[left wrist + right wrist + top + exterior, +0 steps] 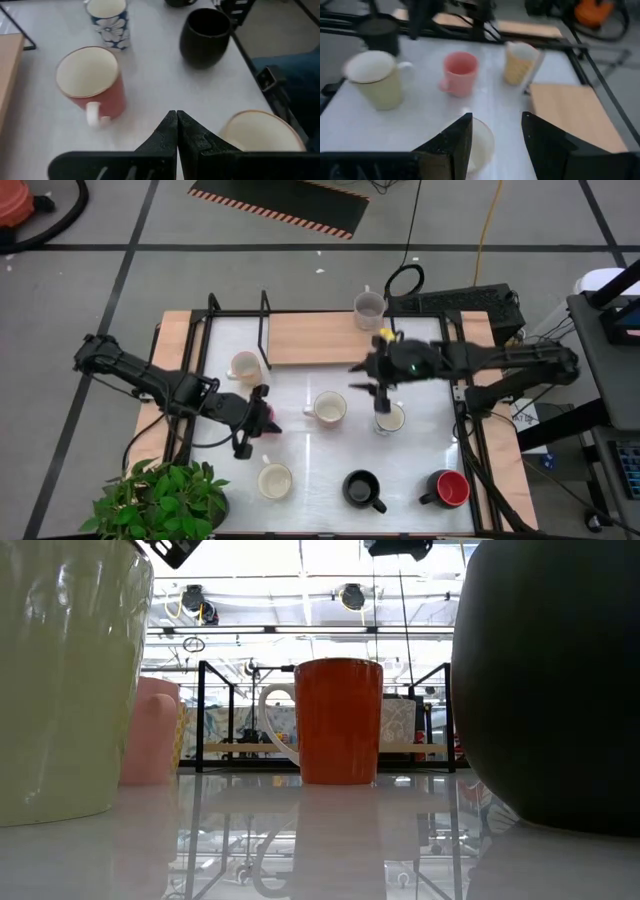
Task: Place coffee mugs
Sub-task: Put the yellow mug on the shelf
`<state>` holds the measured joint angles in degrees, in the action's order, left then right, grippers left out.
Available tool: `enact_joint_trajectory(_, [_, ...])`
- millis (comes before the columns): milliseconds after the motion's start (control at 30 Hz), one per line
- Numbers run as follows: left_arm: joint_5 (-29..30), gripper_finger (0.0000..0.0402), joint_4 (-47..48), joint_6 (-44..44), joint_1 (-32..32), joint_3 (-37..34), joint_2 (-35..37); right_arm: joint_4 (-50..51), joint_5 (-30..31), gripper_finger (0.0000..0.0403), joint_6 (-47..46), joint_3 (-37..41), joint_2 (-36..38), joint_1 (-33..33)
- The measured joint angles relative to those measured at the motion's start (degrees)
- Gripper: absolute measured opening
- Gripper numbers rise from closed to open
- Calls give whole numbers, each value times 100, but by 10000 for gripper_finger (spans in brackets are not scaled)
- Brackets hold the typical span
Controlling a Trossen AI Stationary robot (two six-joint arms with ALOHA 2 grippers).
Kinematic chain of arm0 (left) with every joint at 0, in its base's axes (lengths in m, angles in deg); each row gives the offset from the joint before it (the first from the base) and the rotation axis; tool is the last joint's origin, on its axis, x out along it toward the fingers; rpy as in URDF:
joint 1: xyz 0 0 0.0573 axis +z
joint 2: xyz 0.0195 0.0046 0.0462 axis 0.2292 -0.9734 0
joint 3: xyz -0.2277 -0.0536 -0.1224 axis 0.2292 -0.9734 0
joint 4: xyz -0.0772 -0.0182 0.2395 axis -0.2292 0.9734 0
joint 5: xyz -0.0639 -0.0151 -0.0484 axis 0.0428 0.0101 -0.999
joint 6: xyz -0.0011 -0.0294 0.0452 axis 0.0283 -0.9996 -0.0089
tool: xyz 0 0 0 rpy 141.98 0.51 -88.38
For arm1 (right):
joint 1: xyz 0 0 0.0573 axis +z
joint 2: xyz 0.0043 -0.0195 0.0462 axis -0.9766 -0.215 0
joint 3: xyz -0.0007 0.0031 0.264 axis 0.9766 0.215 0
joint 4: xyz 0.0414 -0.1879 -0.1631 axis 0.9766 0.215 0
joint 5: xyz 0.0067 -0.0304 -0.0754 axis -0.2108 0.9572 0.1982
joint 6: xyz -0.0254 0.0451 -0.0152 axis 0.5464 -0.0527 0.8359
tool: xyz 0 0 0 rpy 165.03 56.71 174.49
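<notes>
Several mugs stand upright on the white table (300,445): a cream one (245,365), a pink one (266,416), a reddish one (328,408), a blue-flowered white one (390,419), a cream one (275,480), a black one (362,489) and a red-and-black one (447,488). A grey mug (368,308) stands on the wooden shelf. My left gripper (176,125) is shut and empty, raised beside the pink mug (460,72). My right gripper (495,135) is open and empty, raised high above the table.
A green potted plant (160,500) stands at the near left corner. A black wire rack (235,330) and a wooden shelf (320,338) stand along the far side. In the low view the near cream mug (60,680) and black mug (550,680) flank the reddish mug (340,720).
</notes>
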<state>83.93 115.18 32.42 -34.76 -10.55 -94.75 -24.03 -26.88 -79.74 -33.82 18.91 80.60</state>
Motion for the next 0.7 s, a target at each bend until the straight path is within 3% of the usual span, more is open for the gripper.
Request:
enact_joint_trajectory(300, [279, 1, 224, -426, -189, 1, 0, -2189, 4, 162, 164, 1742, 226, 608])
enact_joint_trajectory(500, [437, 6, 984, -626, -192, 2, 0, -2542, 381, 162, 253, 2363, 226, 793])
enact_joint_trajectory(700, [606, 66, 1885, -1080, -262, 2, 0, -2584, 568, 162, 454, 2377, 230, 1061])
